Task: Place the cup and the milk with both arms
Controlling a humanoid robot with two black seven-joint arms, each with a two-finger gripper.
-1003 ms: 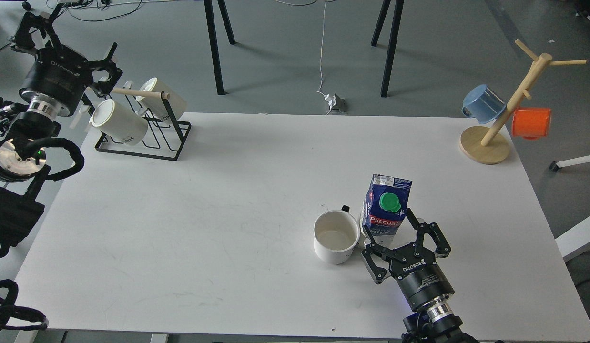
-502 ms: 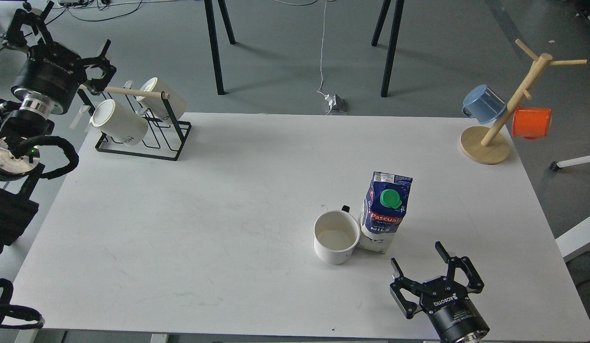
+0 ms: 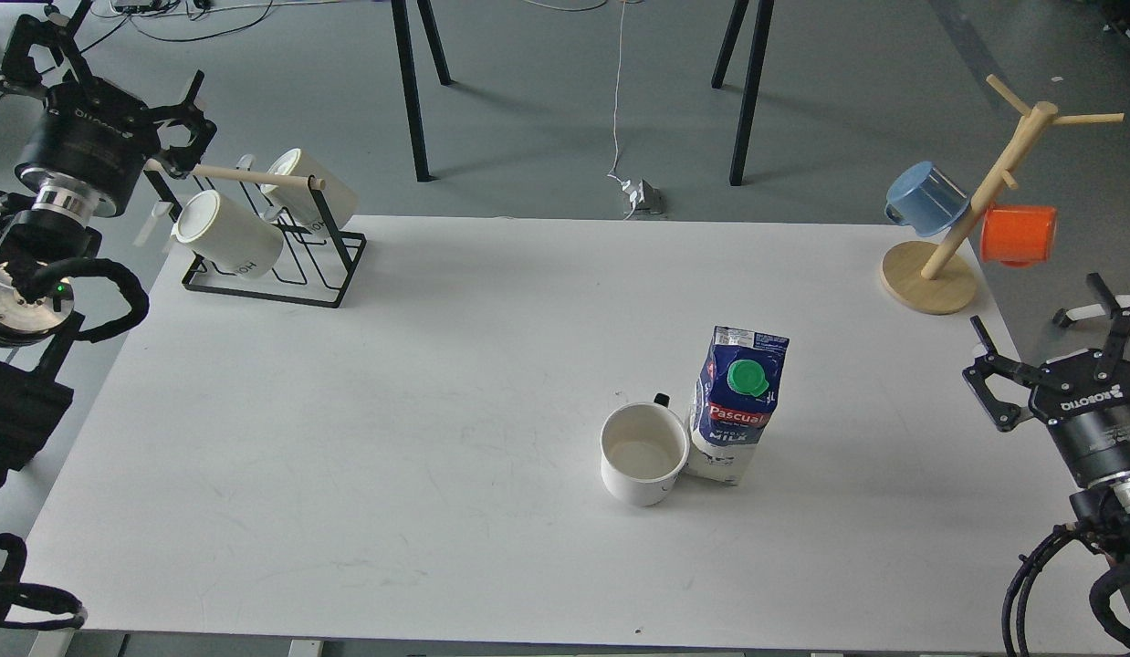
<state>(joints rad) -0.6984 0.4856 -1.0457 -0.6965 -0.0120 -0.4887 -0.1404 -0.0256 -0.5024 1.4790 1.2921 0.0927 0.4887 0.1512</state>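
One white table (image 3: 437, 411) filled most of the head view and carried one white cup (image 3: 644, 453) and one milk carton (image 3: 737, 406), both standing upright a little toward 4 o'clock from the table's centre. The cup sat open-side up at 9 o'clock of the carton, just beside its base; whether the two touched could not be told. The carton was blue and white with one green cap (image 3: 746, 378) on its sloped top. Two grippers were in view, and neither held anything. The right gripper (image 3: 1049, 342) hung at the table's 3 o'clock edge, well apart from the carton, with its two fingers spread wide and nothing between them. The left gripper (image 3: 118, 78) was at the 10 o'clock corner, beyond the table edge, fingers parted and empty, next to the end of the wooden bar on one black wire rack (image 3: 273, 246). That rack held two white mugs (image 3: 225, 233) lying on their sides. At the 2 o'clock corner stood one wooden mug tree (image 3: 976, 196) on a round base, bearing two mugs: one blue mug (image 3: 925, 199) on its 9 o'clock side and one orange mug (image 3: 1017, 235) on its 3 o'clock side. Cups and mugs totalled five. Four black legs (image 3: 410, 82) showed on the floor at 12 o'clock.
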